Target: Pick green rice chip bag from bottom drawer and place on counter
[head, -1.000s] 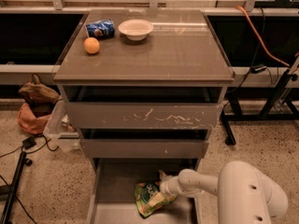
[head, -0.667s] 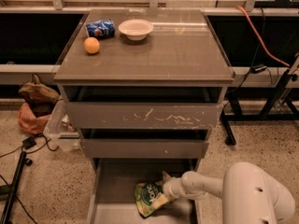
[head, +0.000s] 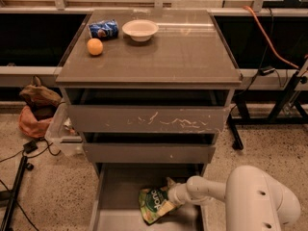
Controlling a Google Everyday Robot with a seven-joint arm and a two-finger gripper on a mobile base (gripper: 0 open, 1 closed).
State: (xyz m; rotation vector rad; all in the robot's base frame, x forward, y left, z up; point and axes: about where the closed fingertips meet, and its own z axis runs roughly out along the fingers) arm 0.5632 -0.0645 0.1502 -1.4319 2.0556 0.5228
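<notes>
The green rice chip bag (head: 154, 203) lies crumpled on the floor of the open bottom drawer (head: 118, 189), right of its middle, dark round logo facing up. My gripper (head: 172, 196) reaches in from the right at the end of the white arm (head: 211, 189) and sits against the bag's right edge, low inside the drawer. The counter (head: 183, 47) is the grey-brown top of the cabinet, above the two upper drawers.
On the counter's back left are a crushed blue can (head: 103, 29), a white bowl (head: 140, 30) and an orange (head: 95, 46). The scratched top drawer (head: 149, 121) and middle drawer (head: 149, 152) stand slightly open above. A plastic bin (head: 62, 131), bags and cables lie on the floor at left.
The arm has shifted slightly right and the bag has moved a little with it; the bag stays low in the drawer.
</notes>
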